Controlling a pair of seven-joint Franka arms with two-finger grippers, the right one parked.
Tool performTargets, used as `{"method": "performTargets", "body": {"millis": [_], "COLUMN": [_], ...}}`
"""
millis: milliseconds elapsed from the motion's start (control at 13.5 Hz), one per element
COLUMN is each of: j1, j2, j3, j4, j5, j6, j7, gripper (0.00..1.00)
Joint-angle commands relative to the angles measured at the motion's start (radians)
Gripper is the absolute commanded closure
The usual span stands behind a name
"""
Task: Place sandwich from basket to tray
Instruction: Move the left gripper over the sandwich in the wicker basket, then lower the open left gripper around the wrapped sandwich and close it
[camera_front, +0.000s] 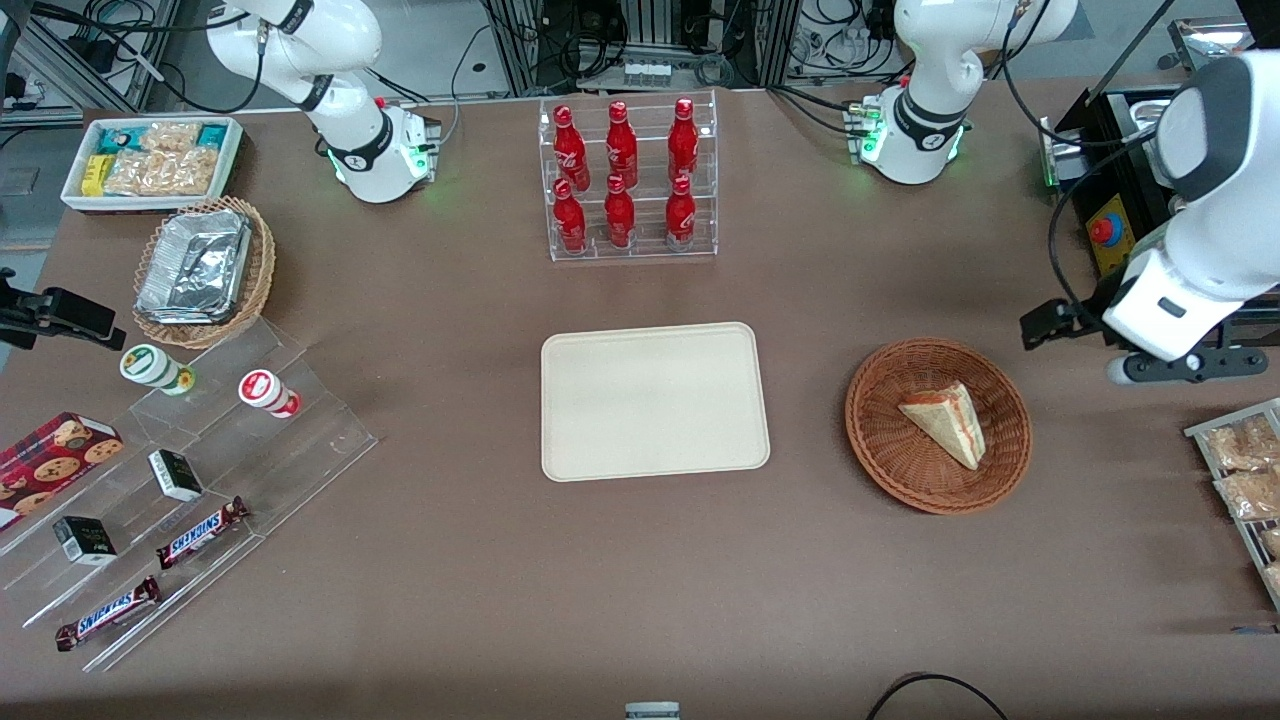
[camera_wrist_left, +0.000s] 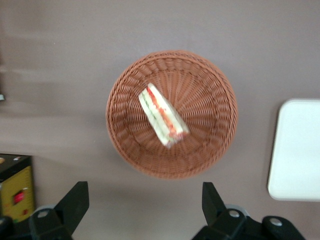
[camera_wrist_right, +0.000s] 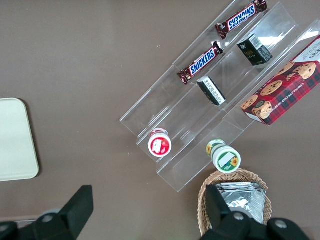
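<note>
Above the basket (camera_front: 938, 425), a bit off toward the working arm's end of the table, hangs the left arm's hand (camera_wrist_left: 145, 207). It sits well clear of the wicker, with its wrist camera looking straight down into the bowl. Both black fingers (camera_wrist_left: 75, 200) are spread wide apart, roughly as wide as the basket looks from up there, and there's nothing between them. From the front you mostly see the bulky white forearm (camera_front: 1200, 250) angling down over the table edge, so the wrist view is the better one for the fingers.

So the sandwich (camera_front: 947, 421) is lying in the basket, on its side, a little off centre, with the red and pale filling stripe showing along the cut edge. Just beside the basket, toward the parked arm's end, is the cream tray (camera_front: 655, 400), flat on the table and bare.

Everything sits on a brown table (camera_front: 640, 600). Farther from the front camera than the basket there's a clear rack of red bottles (camera_front: 625, 180). Way down at the parked arm's end are clear stepped shelves (camera_front: 200, 470) with snack bars and small boxes, plus a tan basket holding foil containers (camera_front: 200, 265).
</note>
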Motion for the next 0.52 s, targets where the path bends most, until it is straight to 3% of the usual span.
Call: {"method": "performTargets", "body": {"millis": [0, 222, 444], "j1": [0.006, 0.003, -0.002], "j2": [-0.075, -0.073, -0.036], "j3": [-0.006, -0.009, -0.012], "j4": [-0.192, -0.309, -0.359], "j5": [-0.008, -0.006, -0.005], "j6": [0.188, 0.343, 0.436], "j7": [-0.186, -0.415, -0.515], "gripper": [0.00, 0.00, 0.00]}}
